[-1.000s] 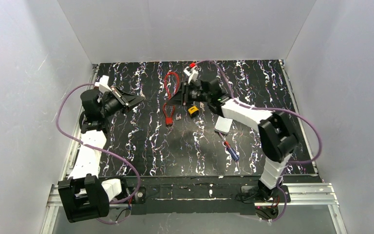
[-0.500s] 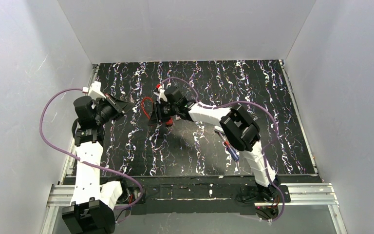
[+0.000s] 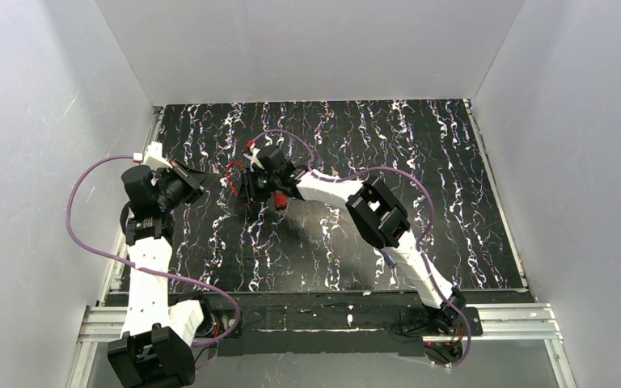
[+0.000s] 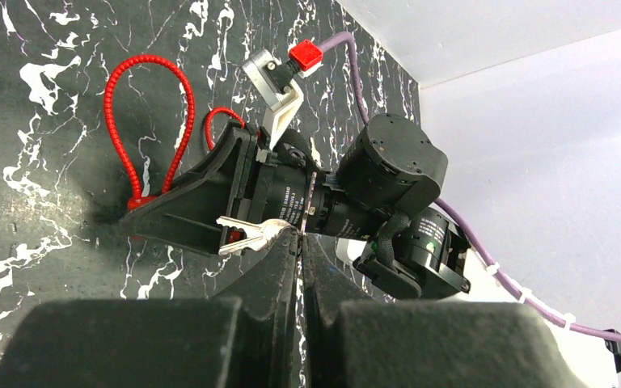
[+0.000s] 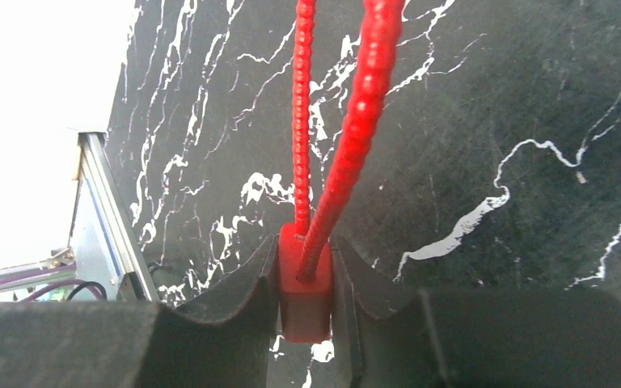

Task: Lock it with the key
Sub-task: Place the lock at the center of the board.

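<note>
The lock is a red block with a red ribbed cable loop. My right gripper is shut on the block, and the cable runs away over the black marbled table. From above, the right gripper hangs left of centre with the cable beside it. My left gripper is shut on a silver key, whose blade points toward the right gripper's black fingers. The left gripper sits just left of the lock, with a small gap between the key tip and the lock.
The black marbled tabletop is boxed in by white walls on three sides. An aluminium rail runs along the left edge. A blue-handled screwdriver peeks out under the right forearm. Purple cables loop from both wrists.
The right arm has swung left from the back centre, carrying the red lock up to the left gripper. The left arm has shifted slightly left and down, still holding the key.
</note>
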`<state>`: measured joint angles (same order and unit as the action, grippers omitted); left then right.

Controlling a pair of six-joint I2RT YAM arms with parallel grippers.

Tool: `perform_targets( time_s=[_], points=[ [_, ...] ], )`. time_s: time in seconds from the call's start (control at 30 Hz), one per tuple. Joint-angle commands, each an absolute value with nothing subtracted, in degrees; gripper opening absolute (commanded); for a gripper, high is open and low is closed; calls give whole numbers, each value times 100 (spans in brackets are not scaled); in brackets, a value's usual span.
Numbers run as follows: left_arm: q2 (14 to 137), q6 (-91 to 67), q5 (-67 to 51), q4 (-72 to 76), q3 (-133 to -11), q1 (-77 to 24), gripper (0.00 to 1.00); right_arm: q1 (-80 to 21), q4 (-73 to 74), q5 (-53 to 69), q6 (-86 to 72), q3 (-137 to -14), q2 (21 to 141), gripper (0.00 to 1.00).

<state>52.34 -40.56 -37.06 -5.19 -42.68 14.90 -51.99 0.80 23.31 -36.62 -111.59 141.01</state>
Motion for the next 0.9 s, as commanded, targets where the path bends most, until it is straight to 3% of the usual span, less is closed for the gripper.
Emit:
perform_targets(
  time_s=[0.0, 0.17, 0.53, 0.87],
  points=[
    [5233, -4137, -3700, -248, -4165, 1564, 0, -5271, -34, 2312, -3822, -11520, 14134, 35],
    [5308, -4194, -3723, -198, -4157, 1591, 0, -5282, -140, 2389, -3928, -11351, 14088, 41],
    [5353, -4110, -3827, -218, -4191, 1601, 0, -5282, -179, 2420, -3896, -10445, 13234, 81],
    [6545, -2877, -4220, -938, -5000, 1536, 0, -5054, -216, 2703, -3265, -9184, 11563, 98]
  ],
)
